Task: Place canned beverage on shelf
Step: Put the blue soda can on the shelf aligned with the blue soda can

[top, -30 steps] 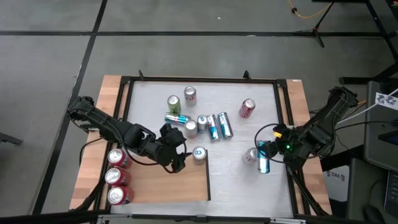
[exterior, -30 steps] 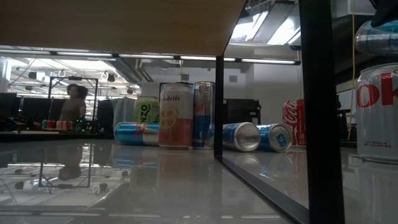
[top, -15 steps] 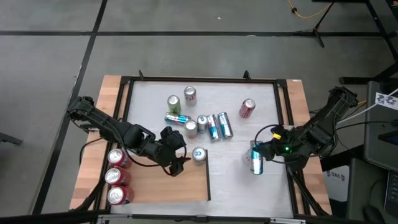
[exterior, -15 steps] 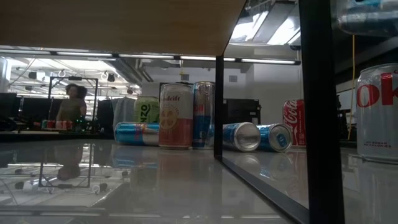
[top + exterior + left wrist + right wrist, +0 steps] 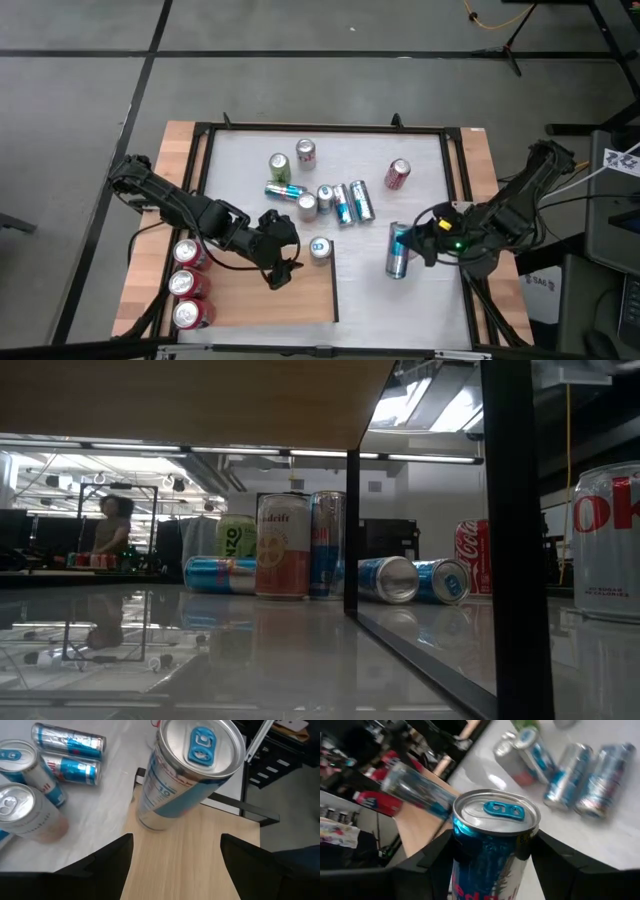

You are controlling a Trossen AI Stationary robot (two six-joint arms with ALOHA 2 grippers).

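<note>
The shelf [image 5: 262, 295] is a light-brown panel at the table's near left, with three red cans [image 5: 184, 284] standing along its left side. A slim blue-and-silver can [image 5: 186, 775] stands upright at the shelf's far right corner [image 5: 319, 248]. My left gripper [image 5: 283, 272] hovers open just short of this can, and its fingers [image 5: 100, 870] touch nothing. At the table's right, my right gripper [image 5: 420, 246] is shut on a second slim blue can [image 5: 398, 250], which is lifted off the table. My right gripper pinches the blue can's side wall [image 5: 470, 865] between its two fingers [image 5: 560, 870], just below the top rim. It comes from the table's right side, slanting a little downward. The can is clear of the table and tilted, with its pull-tab top [image 5: 496, 811] facing the wrist camera.
Several cans crowd the table's far middle: lying blue ones [image 5: 350, 202], a green one [image 5: 280, 166], a silver one [image 5: 305, 152] and a standing red one [image 5: 397, 174]. A white-and-red can [image 5: 605, 540] stands at the right. A black frame [image 5: 455, 190] borders the white table.
My right gripper has carried the blue can toward the table's left and a little upward, turning as it went. The can has tipped to a new angle and now hangs over the spot where a white-and-red can stands.
</note>
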